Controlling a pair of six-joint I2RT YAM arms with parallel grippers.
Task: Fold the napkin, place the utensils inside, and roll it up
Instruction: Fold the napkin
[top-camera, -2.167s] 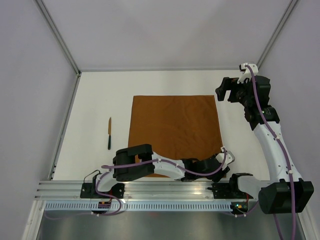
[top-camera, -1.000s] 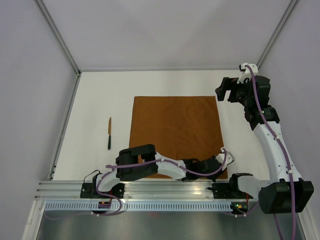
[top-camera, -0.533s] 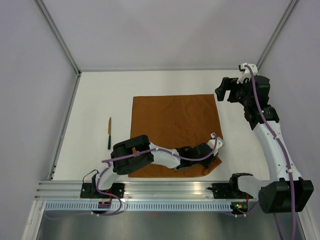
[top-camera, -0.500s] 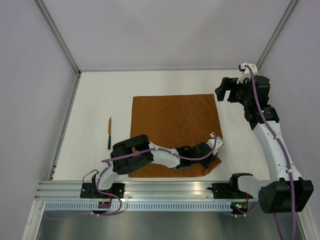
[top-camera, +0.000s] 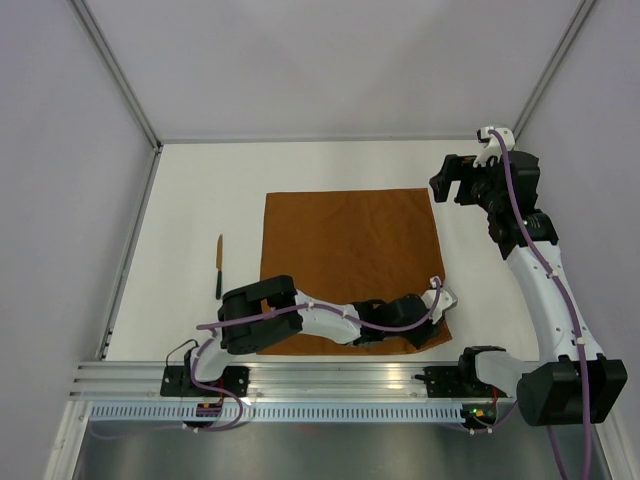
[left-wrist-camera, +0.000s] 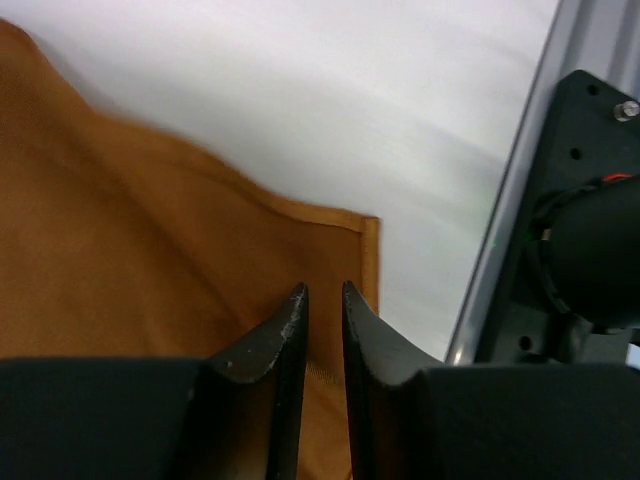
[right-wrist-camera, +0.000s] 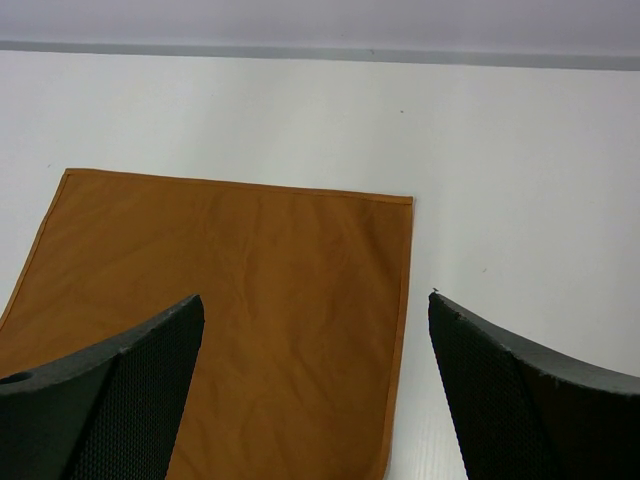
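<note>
The left gripper, jaws a sliver apart at the near right corner of the napkin spread flat on the table (pinching cloth or not, I can't tell), should bite the hem squarely before folding, the right gripper hanging wide open off its far corner.

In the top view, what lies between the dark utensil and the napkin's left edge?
Nothing. In the top view, only a strip of bare white table separates the utensil from the napkin.
</note>
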